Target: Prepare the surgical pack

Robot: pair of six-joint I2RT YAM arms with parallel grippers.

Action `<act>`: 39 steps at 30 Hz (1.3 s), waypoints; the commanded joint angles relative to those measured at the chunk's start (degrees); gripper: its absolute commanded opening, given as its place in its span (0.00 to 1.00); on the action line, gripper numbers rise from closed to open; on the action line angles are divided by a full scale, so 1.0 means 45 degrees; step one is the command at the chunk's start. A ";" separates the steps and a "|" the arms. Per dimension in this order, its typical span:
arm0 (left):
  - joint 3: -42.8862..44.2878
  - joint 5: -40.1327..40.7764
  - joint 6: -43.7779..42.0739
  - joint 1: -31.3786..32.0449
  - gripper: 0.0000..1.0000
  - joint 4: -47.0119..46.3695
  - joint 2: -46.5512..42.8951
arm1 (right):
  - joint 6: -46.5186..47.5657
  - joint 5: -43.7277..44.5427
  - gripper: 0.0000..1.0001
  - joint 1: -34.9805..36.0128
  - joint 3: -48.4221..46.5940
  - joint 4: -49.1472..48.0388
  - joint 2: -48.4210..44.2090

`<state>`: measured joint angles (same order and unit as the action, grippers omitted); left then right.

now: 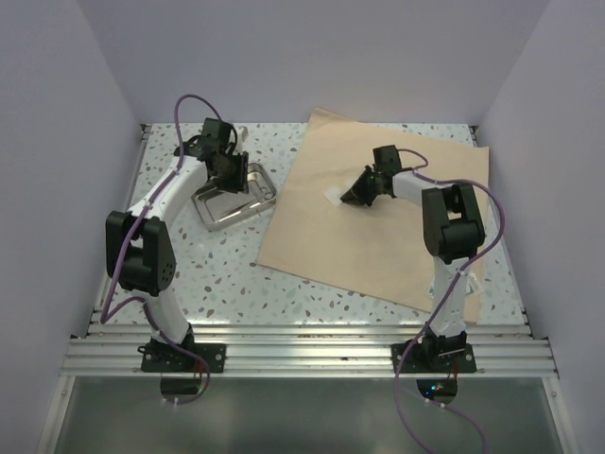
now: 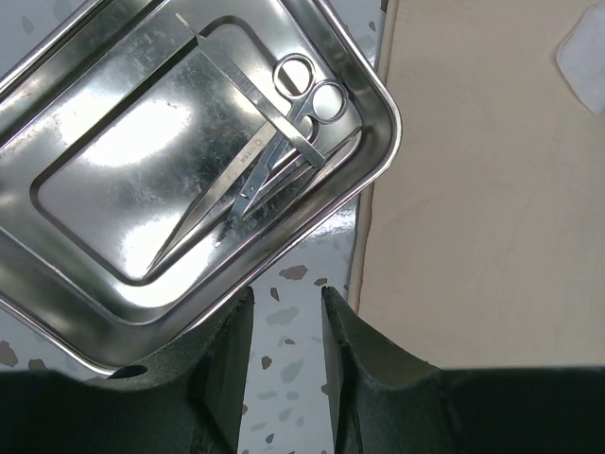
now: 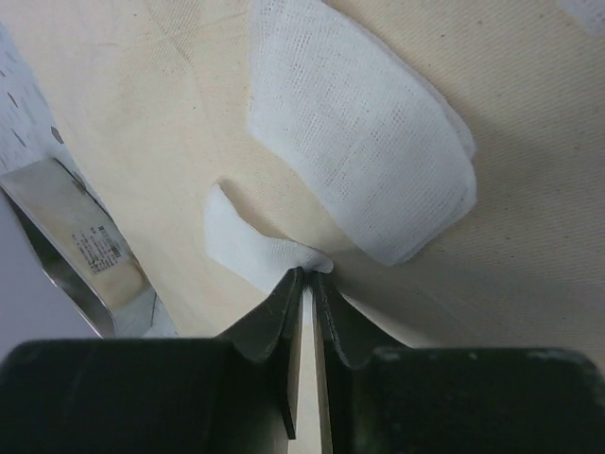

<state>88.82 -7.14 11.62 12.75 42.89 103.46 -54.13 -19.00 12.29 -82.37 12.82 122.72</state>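
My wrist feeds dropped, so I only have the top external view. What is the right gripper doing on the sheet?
Observer: The right gripper has its fingertips pinched on the edge of a small crumpled gauze piece lying on the wrap sheet.
Operator: Any other gauze near it?
Observer: Yes, a larger gauze pad lies flat just beyond it, not gripped.
Operator: From above the tray just glares. Is it empty?
Observer: No. The metal tray holds scissors and other slim steel instruments, overlapping near one end.
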 commanded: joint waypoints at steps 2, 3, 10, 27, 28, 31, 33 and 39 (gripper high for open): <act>0.0439 -0.0347 0.0270 -0.0022 0.39 -0.0372 -0.0277 | 0.0660 0.0317 0.04 0.0002 -0.0951 0.0354 0.0133; 0.0458 -0.0367 0.0309 -0.0002 0.39 -0.0391 -0.0238 | 0.0739 0.0201 0.00 0.0002 -0.1128 0.0412 0.0113; 0.0537 -0.0484 0.0387 -0.0002 0.39 -0.0470 -0.0139 | 0.1345 0.0199 0.00 -0.0017 -0.2651 0.0959 -0.0160; 0.0478 -0.0562 0.0329 0.0017 0.39 -0.0489 -0.0081 | 0.1169 0.0805 0.00 -0.0953 -0.2302 0.0434 0.0152; 0.0459 -0.0640 0.0348 0.0017 0.39 -0.0508 -0.0042 | 0.1189 0.0863 0.00 -0.1032 -0.2205 0.0452 0.0171; 0.0478 -0.0738 0.0407 0.0017 0.39 -0.0547 0.0017 | 0.1227 0.0903 0.00 -0.1111 -0.2106 0.0491 0.0171; 0.0498 -0.0777 0.0407 0.0017 0.39 -0.0587 0.0075 | 0.1267 0.1058 0.00 -0.1150 -0.1932 0.0530 0.0133; 0.0556 -0.0856 0.0407 0.0037 0.39 -0.0567 0.0095 | 0.1247 0.1098 0.00 -0.1209 -0.1696 0.0588 0.0093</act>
<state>88.92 -9.85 12.93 12.78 42.63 103.66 -49.43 -15.51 6.90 -90.30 15.90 123.79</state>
